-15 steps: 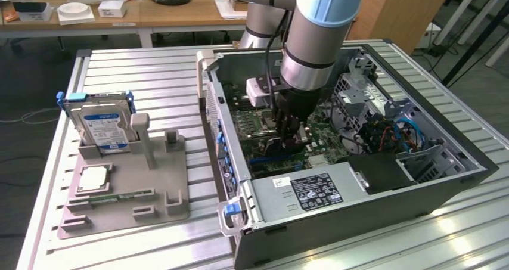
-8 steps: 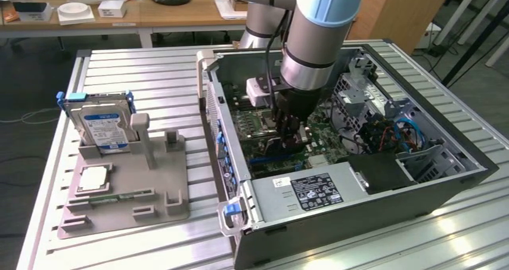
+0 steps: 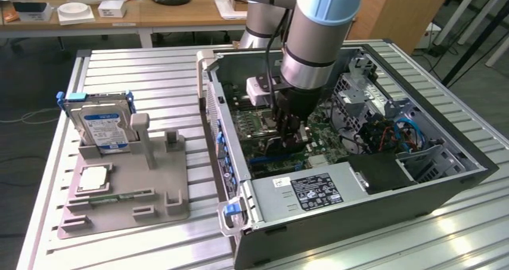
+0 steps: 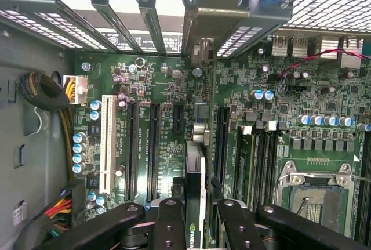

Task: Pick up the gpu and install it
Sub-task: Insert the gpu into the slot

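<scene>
One gpu (image 4: 196, 174) stands edge-on, clenched in the pincer (image 4: 196, 215), above the motherboard (image 4: 243, 87).

The ribbed metal table (image 3: 445, 234) is gleaming brightly, the parts holder (image 3: 127, 186) is showing matt grey plastic, the computer case (image 3: 238, 64) is showing dull grey sheet metal, and the gpu (image 4: 195, 186) and gripper (image 4: 197, 206) are looking matt black.

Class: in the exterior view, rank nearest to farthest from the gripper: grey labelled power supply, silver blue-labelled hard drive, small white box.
1. Grey labelled power supply, in the case, beside the gripper.
2. Silver blue-labelled hard drive, upright, exterior view's left.
3. Small white box, on the far desk.
</scene>
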Available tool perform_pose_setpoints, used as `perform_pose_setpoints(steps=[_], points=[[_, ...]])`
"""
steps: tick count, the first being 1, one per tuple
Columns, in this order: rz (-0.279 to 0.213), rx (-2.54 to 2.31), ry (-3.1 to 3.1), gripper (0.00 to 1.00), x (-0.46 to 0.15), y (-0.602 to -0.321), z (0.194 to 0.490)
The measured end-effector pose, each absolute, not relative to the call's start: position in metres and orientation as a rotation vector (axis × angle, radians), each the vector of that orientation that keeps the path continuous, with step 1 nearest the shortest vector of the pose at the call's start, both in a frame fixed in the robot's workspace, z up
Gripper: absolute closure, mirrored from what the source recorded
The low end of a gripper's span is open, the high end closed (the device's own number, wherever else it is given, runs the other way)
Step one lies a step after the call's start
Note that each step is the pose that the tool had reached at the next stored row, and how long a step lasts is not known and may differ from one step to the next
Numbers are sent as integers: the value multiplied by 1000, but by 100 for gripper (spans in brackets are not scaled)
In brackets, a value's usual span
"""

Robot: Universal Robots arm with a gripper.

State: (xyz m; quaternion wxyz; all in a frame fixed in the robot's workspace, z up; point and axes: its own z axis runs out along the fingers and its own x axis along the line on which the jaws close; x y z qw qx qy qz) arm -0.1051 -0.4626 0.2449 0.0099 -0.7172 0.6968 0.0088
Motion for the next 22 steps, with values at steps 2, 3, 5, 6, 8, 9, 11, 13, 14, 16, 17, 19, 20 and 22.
perform_pose_setpoints(steps=[2, 3, 5, 6, 8, 9, 11, 13, 14, 16, 17, 19, 20, 22], points=[[22, -2236, 2173, 74, -105, -463, 244], [20, -2236, 2172, 74, -105, -463, 244], [20, -2235, 2172, 74, -106, -463, 244], [20, -2234, 2174, 74, -106, -463, 244], [18, -2232, 2174, 74, -107, -462, 243], [17, -2232, 2174, 74, -108, -462, 243], [11, -2229, 2171, 74, -108, -462, 241], [4, -2226, 2168, 74, -108, -462, 240], [3, -2226, 2168, 74, -108, -462, 240], [2, -2225, 2167, 74, -108, -462, 240], [2, -2225, 2167, 74, -108, -462, 240], [2, -2225, 2167, 74, -108, -462, 240], [2, -2224, 2166, 74, -108, -462, 241], [2, -2225, 2167, 74, -108, -462, 242]])
